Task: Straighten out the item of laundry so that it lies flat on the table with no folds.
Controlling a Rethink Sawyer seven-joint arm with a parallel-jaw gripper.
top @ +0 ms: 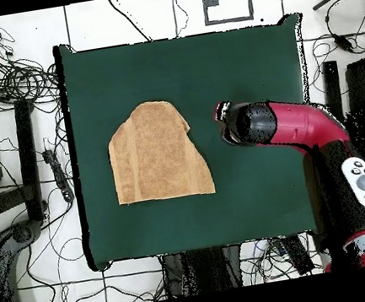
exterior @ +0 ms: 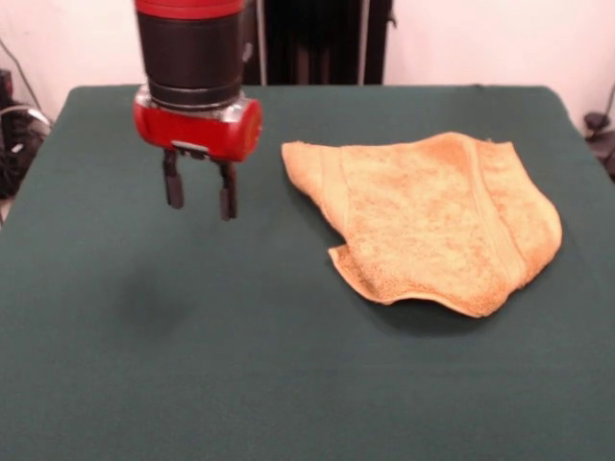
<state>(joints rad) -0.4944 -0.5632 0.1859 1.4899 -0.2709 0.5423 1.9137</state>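
Towel first: your mustard terry-cloth piece lies on the green table, and in the front view you see it to the right of centre, well apart from the gripper. It is not flat. Its outline is irregular rather than rectangular, with a narrow point reaching toward the gripper's side and a broader, rounded lobe on the opposite side. You can see a woven band running near each of those ends. Along the near edge a flap curls up slightly and throws a dark shadow on the table beneath it, so part of the fabric is folded or lifted there.

From overhead, the towel sits left of the table's middle, with a straight bottom edge and a rounded, narrowed top.

Your gripper hangs above the table, clear of the surface, on the end of the red and black arm. Its two dark fingers point straight down with a visible gap between them, and nothing is held between them. Look overhead and you find the arm reaching in from the right, its wrist ending near the towel's right edge but not over it; the fingers themselves are hidden under the wrist in that view.
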